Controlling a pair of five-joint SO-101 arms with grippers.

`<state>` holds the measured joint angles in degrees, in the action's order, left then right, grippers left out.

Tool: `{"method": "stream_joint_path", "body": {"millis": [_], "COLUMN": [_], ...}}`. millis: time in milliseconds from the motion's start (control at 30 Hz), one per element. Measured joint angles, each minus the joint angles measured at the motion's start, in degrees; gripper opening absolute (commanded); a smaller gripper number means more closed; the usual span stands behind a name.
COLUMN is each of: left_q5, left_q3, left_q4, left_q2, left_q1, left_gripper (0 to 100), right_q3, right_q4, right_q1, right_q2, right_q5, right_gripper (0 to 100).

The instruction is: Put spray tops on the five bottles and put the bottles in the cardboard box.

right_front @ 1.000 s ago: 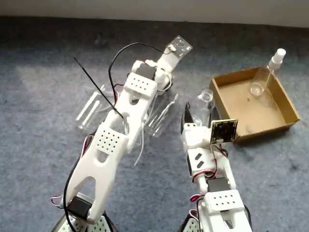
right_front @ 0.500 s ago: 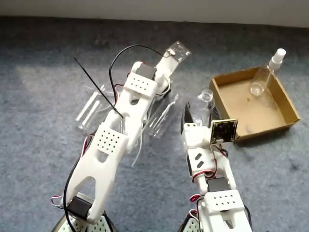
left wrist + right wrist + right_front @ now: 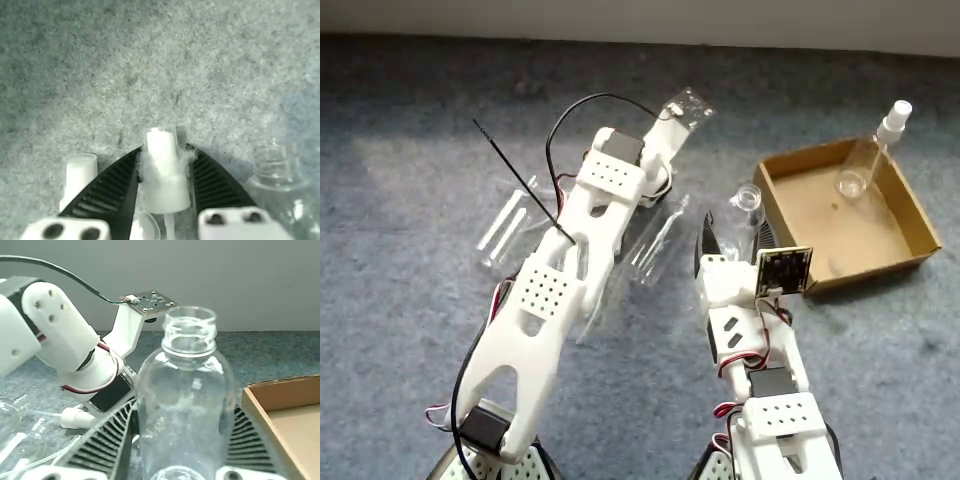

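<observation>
Pinching a white spray top [image 3: 162, 172] between its jaws, the left gripper [image 3: 163, 150] sits low over the grey carpet [image 3: 150, 60], left of centre. The right gripper [image 3: 183, 412] clamps an upright, uncapped bottle [image 3: 186, 385] just left of the cardboard box [image 3: 910, 228], where one capped bottle [image 3: 865, 160] leans against the far wall.
</observation>
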<state>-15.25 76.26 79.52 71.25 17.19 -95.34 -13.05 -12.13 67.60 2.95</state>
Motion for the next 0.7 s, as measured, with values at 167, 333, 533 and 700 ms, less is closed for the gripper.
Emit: {"method": "stream_joint_path", "body": {"millis": [167, 333, 533, 700], "left_q5": [0.00, 0.00, 0.00, 0.00], "left_q3": [0.00, 1.32, 13.10, 16.18], "left_q4": [0.09, 0.09, 5.54, 11.43], "left_q2": [0.00, 0.00, 0.09, -0.35], "left_q1": [0.00, 0.00, 0.18, 2.11], "left_gripper": [1, 1, 1, 1], "right_q3": [0.00, 0.00, 0.00, 0.00], "right_q4": [0.00, 0.00, 0.00, 0.00], "right_q1": [0.00, 0.00, 0.00, 0.00], "right_q2": [0.00, 0.00, 0.00, 0.00], "right_q5": [0.00, 0.00, 0.00, 0.00], "right_gripper": [18.7, 18.7, 18.7, 18.7]}}
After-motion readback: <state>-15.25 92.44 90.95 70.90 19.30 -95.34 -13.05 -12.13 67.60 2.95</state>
